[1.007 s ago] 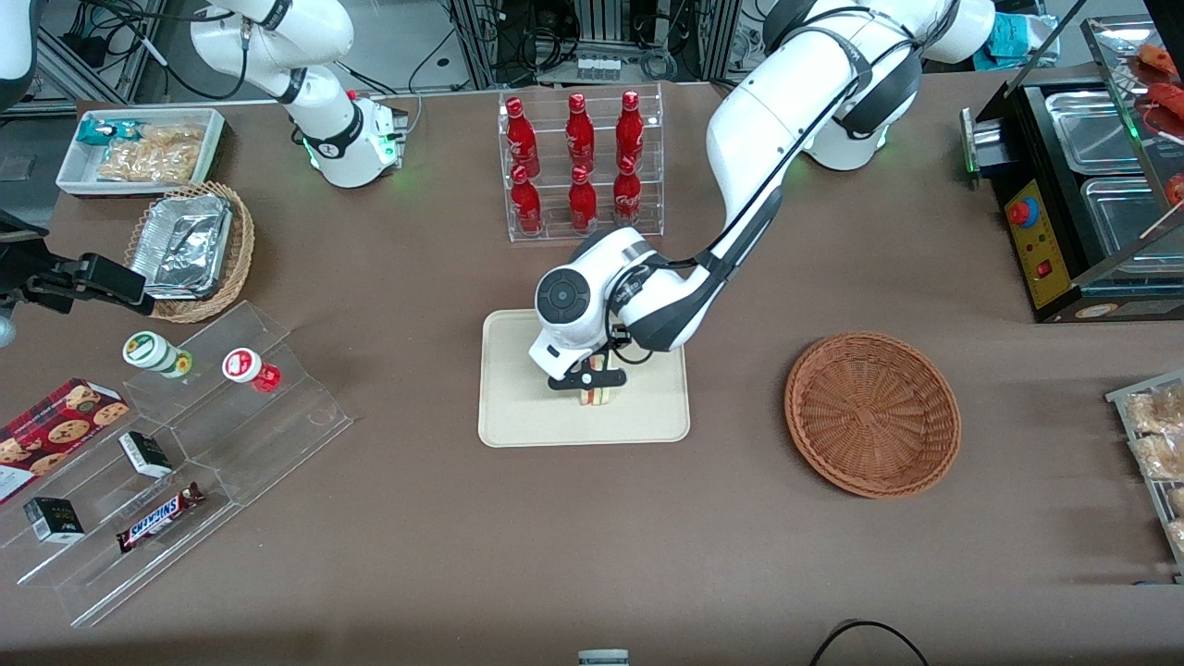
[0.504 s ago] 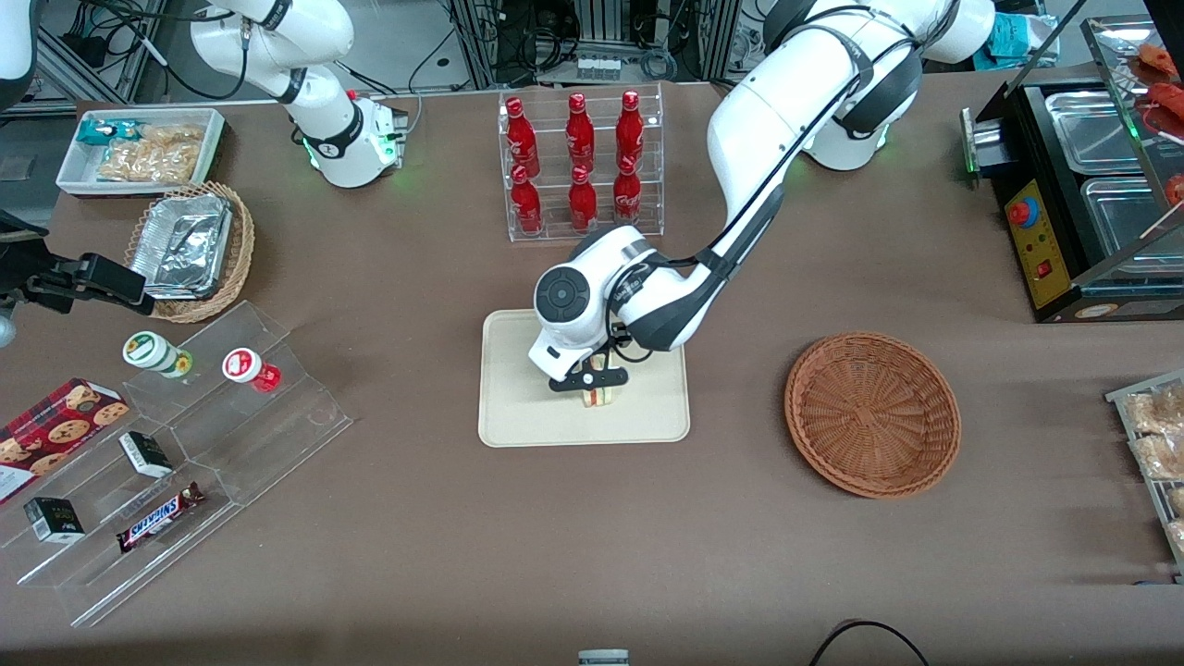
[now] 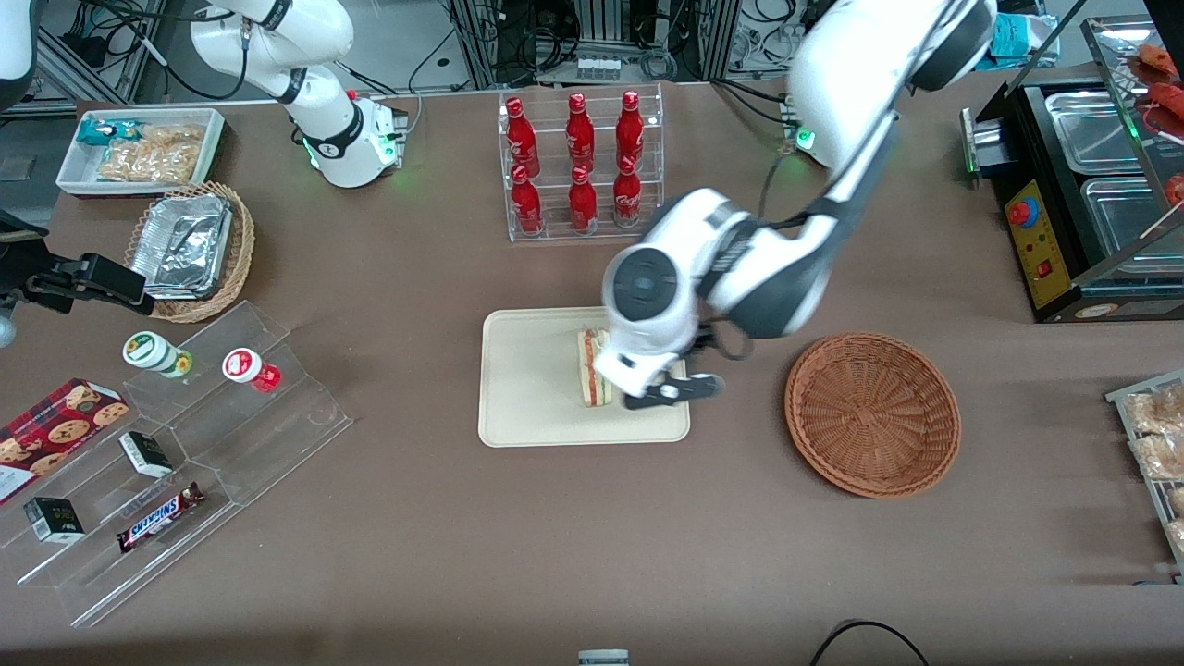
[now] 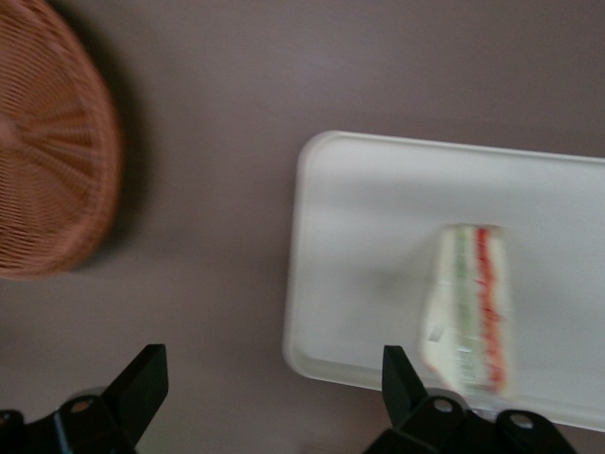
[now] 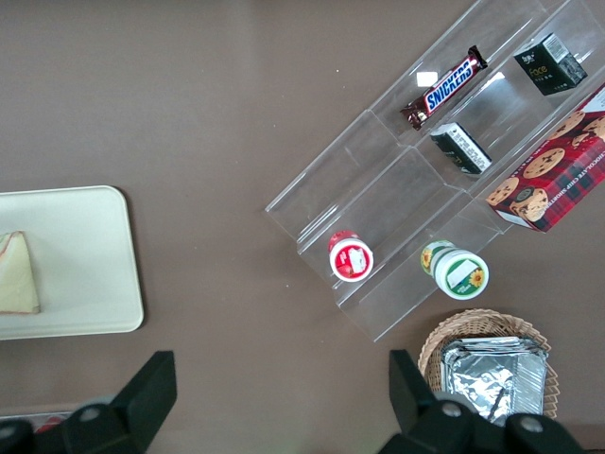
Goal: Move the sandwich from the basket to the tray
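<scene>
**Sandwich down on tray, gripper free of it**

Gripper (image 3: 673, 392) spread wide and empty, hovering above the tray's edge nearest the basket, fingers (image 4: 142, 378) well apart with nothing between them. Clear of the sandwich (image 3: 594, 367), with open air between the black fingertips and the bread.

Sandwich lying flat on the tray (image 3: 527, 407), roughly mid-tray, red and green filling stripes showing along the cut edge. Fully inside the low rim, touching no wall. Basket (image 3: 872, 414) empty, sitting toward the working arm's end of the table, well apart from the tray.

Judged from this: placement done, only retreat left. For a clean finish:
- Lift straight up first, sideways travel only once well above the rim.
- Keep the fingers spread, so no pad catches the soft bread.
- Route away from the sandwich, out over bare table between tray and basket, not across the wedge.
- Go gently; a light wedge slides easily on smooth plastic if brushed.

Main risk: a trailing fingertip clipping the bread or nudging the tray rim. Farther from the front camera, the rack of red bottles (image 3: 578, 162) stands near enough to mind the elbow.
</scene>
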